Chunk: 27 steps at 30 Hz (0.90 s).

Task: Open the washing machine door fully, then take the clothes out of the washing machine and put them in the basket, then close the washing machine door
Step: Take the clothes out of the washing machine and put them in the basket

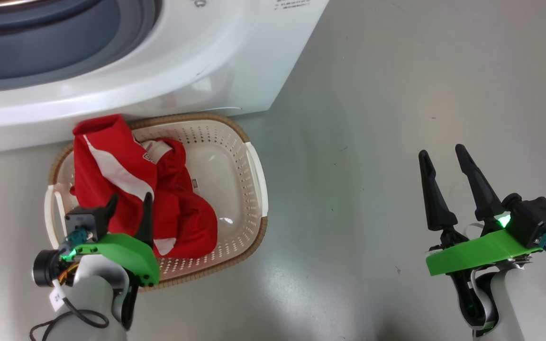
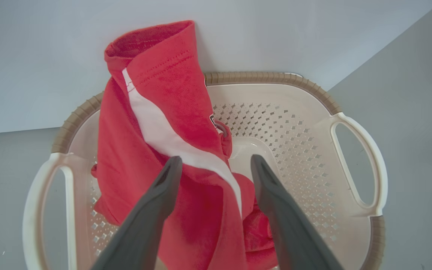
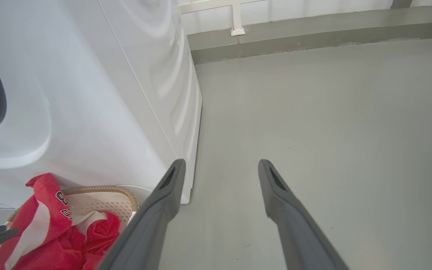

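Clothes (image 1: pixel 126 175) lie in the basket (image 1: pixel 235 142) directly under the left gripper (image 1: pixel 131 196), its fingers apart and unclamped, their long axis running toward the washer (image 1: pixel 206 61); the right gripper (image 1: pixel 441 150), fingers likewise apart, hangs well aside.

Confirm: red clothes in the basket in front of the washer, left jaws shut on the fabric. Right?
Wrong on the grip. The left jaws stand open over the clothes, not shut on them; the left wrist view shows it. The clothes do lie in the basket in front of the washer.
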Motion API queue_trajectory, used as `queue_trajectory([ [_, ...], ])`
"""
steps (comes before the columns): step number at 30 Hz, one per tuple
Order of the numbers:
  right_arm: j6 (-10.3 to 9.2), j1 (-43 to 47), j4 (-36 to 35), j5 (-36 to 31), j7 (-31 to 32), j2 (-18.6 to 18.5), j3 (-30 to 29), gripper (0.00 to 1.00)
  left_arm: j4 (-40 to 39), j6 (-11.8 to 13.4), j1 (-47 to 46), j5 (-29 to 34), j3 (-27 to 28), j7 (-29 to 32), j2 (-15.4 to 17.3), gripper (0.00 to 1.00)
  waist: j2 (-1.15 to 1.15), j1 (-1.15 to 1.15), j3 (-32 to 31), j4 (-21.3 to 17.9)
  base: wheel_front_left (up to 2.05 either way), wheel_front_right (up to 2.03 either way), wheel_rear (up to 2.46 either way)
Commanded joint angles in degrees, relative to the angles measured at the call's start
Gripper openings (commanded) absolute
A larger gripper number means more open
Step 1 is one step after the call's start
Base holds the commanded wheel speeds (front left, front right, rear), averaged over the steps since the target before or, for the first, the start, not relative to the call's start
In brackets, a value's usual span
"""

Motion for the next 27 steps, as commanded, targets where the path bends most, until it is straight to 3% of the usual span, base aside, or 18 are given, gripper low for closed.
queue_trajectory([
  [1,0.36,0.0,-1.1,0.2,-0.4,-0.4,1.2,1.00,-1.1,-0.5,0.6,0.7,1.8,-0.3,1.2,1.00,0.00,0.00,-0.3,0.2,0.00,0.00,0.00],
  [27,0.36,4.9,2.1,-2.6,-0.4,-0.4,1.1,1.00,-17.8,-1.3,11.6,3.0,9.0,-0.3,0.2,1.00,0.00,0.00,-15.6,3.0,0.00,0.00,0.00],
])
